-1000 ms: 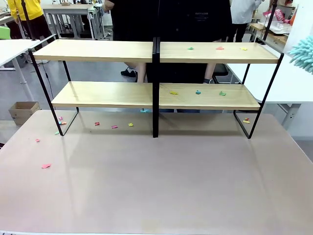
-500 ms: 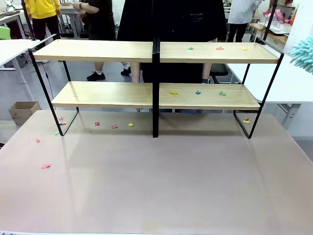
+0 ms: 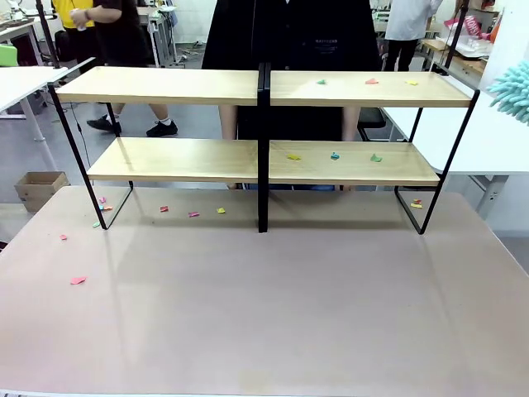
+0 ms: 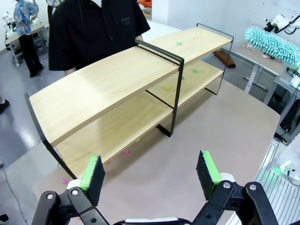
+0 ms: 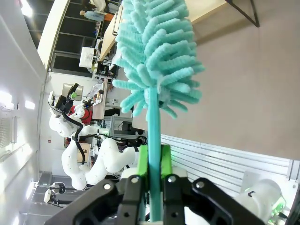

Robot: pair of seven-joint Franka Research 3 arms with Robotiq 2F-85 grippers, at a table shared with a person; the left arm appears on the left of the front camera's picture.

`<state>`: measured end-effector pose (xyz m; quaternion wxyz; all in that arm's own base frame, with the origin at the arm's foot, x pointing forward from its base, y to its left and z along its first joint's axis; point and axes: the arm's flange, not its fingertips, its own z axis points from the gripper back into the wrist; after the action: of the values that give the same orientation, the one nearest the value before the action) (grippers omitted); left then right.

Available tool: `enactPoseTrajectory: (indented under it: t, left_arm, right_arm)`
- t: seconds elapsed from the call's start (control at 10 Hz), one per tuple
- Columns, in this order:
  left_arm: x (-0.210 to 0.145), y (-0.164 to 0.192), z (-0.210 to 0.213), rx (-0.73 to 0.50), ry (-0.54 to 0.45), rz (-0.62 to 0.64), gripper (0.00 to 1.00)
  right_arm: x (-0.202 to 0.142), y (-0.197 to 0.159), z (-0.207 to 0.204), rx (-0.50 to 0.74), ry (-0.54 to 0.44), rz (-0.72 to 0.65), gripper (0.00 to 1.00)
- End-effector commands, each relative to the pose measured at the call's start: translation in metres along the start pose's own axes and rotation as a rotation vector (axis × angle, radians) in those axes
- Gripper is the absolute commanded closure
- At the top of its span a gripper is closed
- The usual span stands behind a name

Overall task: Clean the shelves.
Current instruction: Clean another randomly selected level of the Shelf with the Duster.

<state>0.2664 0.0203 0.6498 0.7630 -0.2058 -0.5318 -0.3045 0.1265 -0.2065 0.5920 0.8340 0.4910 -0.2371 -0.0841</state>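
The shelves [image 3: 165,85] stand across the far half of the table, two light wooden boards on a black frame. Small coloured paper scraps [image 3: 371,81] lie on the right half of the upper board, and more scraps [image 3: 335,155] on the right half of the lower one. In its wrist view my right gripper [image 5: 153,157] is shut on the handle of a teal fluffy duster [image 5: 154,51]. The duster's head [image 3: 512,91] pokes in at the right edge of the front view, beside the shelves' right end. My left gripper [image 4: 150,171] is open and holds nothing, above the table facing the shelves [image 4: 117,79].
More scraps [image 3: 192,213] lie on the table [image 3: 273,314] under and left of the shelves. A person in black [image 3: 289,33] stands close behind the rack. White tables flank it at left [image 3: 21,83] and right [image 3: 496,141]. A cardboard box [image 3: 39,188] sits on the floor.
People in the background have walked to the left behind the shelves. The shelves, scraps and duster have not moved.
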Motion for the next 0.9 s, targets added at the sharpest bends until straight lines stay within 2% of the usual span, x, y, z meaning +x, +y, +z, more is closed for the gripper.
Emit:
enactPoseTrajectory:
  t: [0.0,0.2,0.4,0.6,0.7,0.8]
  left_arm:
    - [0.000,0.000,0.000,-0.003,0.004,0.001,0.00]
    - [0.000,0.000,0.000,-0.003,0.004,0.001,0.00]
    - [0.000,0.000,0.000,-0.003,0.004,0.001,0.00]
    - [0.000,0.000,0.000,-0.003,0.004,0.001,0.00]
    - [0.000,0.000,0.000,-0.003,0.004,0.001,0.00]
    - [0.000,0.000,0.000,-0.003,0.004,0.001,0.00]
  right_arm:
    - [0.000,0.000,0.000,0.000,0.000,0.000,0.88]
    - [-0.007,0.014,-0.005,-0.059,0.190,0.100,0.88]
    - [-0.016,0.020,-0.012,-0.137,0.270,0.136,0.88]
    - [-0.031,0.030,-0.048,-0.235,0.375,0.207,0.88]
    - [-0.035,0.037,-0.050,-0.227,0.346,0.256,0.88]
    - [-0.017,0.027,-0.035,-0.169,0.319,0.119,0.88]
